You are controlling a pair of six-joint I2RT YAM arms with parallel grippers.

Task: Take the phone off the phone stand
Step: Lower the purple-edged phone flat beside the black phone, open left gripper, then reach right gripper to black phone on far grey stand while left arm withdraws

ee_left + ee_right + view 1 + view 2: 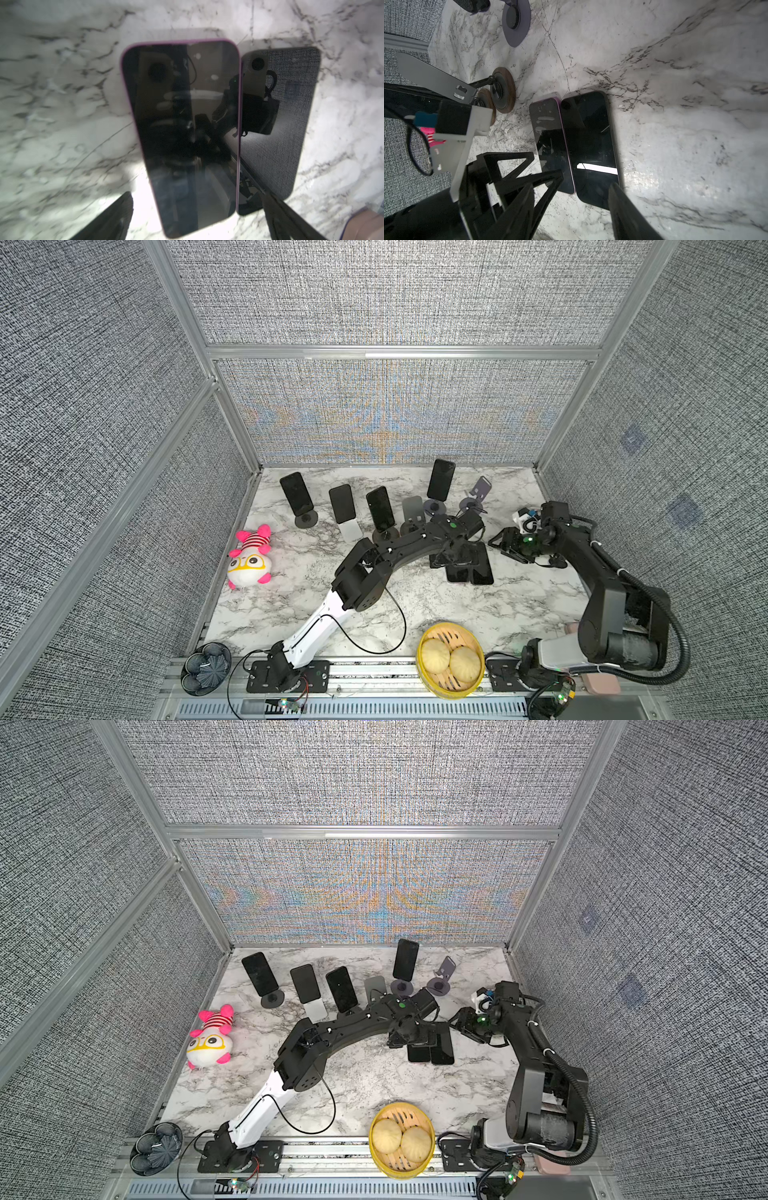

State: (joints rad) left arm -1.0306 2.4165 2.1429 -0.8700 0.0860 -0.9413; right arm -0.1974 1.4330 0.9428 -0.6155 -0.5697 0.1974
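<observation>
The purple-edged phone (182, 128) lies flat and screen up on the marble counter (415, 605), off any stand. A dark phone (291, 124) lies edge to edge along one of its long sides.

The left end effector (197, 192) hangs directly over the purple-edged phone. Its fingers are spread wide, one off each long side of that phone, and nothing is pinched between them.

The right end effector (571, 187) sits near the purple-edged phone, out past the dark phone and pointing toward the pair. Its fingers stand apart with nothing between them.

Behind the purple-edged phone, toward the back wall, stands an empty stand (412, 509) with a bare grey plate. A second empty stand (478, 489), purple, stands farther back. Four more phones lean upright on their own stands in the same back row — (296, 493), (342, 504), (380, 509) and (441, 480).
</observation>
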